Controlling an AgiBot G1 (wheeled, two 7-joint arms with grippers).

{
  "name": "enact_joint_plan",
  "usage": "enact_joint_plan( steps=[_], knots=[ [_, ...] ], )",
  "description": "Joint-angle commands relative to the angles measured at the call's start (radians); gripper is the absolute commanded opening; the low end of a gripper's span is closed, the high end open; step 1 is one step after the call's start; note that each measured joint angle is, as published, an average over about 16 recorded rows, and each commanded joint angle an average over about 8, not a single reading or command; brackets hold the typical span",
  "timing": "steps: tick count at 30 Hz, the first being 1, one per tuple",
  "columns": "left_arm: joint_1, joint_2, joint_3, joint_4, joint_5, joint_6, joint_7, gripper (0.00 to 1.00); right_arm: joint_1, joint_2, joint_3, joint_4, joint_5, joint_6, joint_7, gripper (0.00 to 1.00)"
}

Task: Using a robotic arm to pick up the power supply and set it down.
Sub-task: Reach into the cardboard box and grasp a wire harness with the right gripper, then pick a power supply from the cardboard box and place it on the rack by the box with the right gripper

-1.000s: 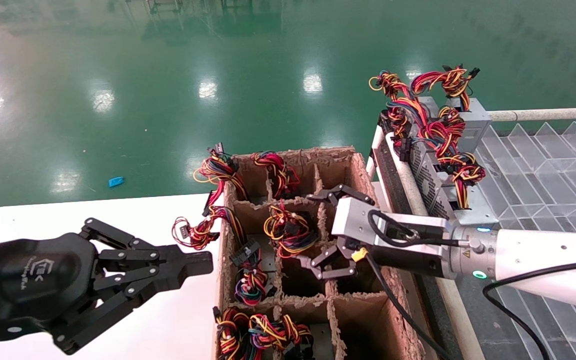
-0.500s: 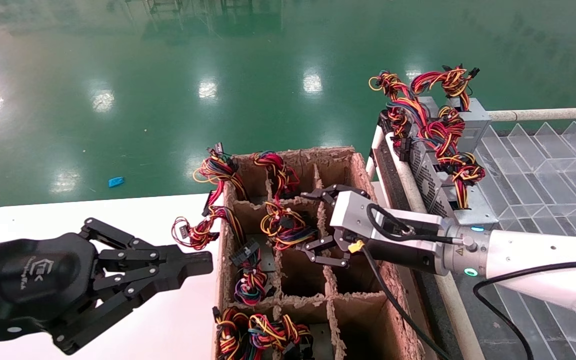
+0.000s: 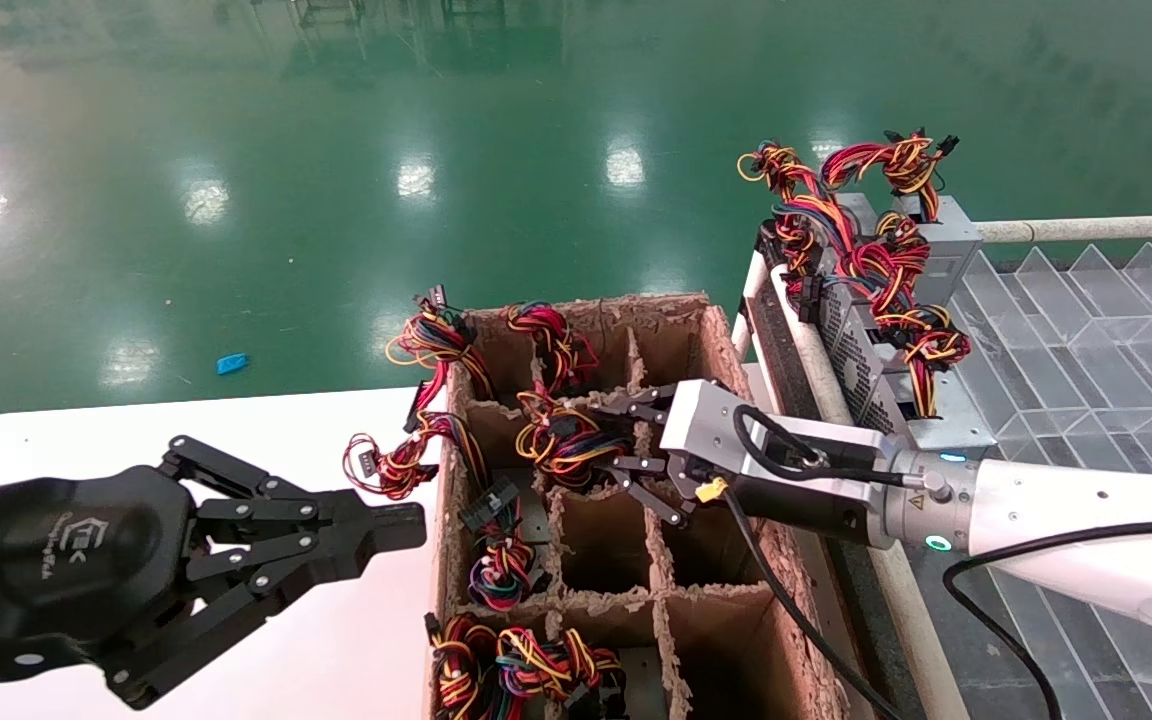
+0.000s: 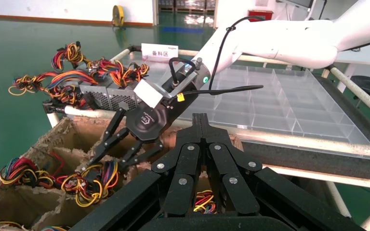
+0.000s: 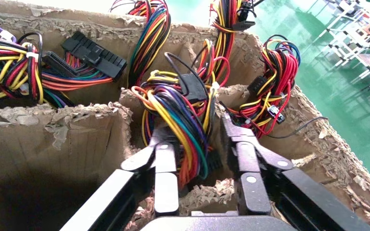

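Cardboard box, brown with ragged dividers, sits at the right end of the white table, several cells holding power supplies with bundled coloured wires. Right gripper, black two-finger unit on a silver-grey boxy wrist with white forearm and a yellow-tagged black cable, reaches in from the right over the middle cell of the box's second row from the far end. Its fingers are closing and straddle the red, yellow, orange and black wire bunch of the power supply in that cell; the wires pass between the fingers, which are not closed on them. The supply's metal body lies down in the cell, mostly hidden by its wires. Left gripper, black and without a tag, hangs over the table to the left of the box, its fingers drawn together at the tips on nothing. Right of the box, past a white rail, more silver-grey perforated supplies with wire bundles stand at the far left corner of a clear plastic divided tray.
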Motion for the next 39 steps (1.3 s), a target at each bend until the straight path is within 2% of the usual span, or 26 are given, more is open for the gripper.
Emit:
enact_joint_plan(
  steps=[1, 14, 31, 39],
  knots=[
    [0.000, 0.000, 0.000, 0.000, 0.000, 0.000, 0.000, 0.00, 0.000, -0.001, 0.001, -0.002, 0.002, -0.001, -0.003, 0.00],
    [0.000, 0.000, 0.000, 0.000, 0.000, 0.000, 0.000, 0.00, 0.004, 0.027, 0.004, 0.057, -0.016, 0.008, 0.015, 0.00],
    [0.000, 0.000, 0.000, 0.000, 0.000, 0.000, 0.000, 0.00, 0.043, 0.080, 0.042, 0.193, -0.007, 0.026, 0.059, 0.00],
    [0.000, 0.000, 0.000, 0.000, 0.000, 0.000, 0.000, 0.00, 0.110, 0.096, 0.074, 0.245, 0.016, 0.011, 0.012, 0.00]
  ],
)
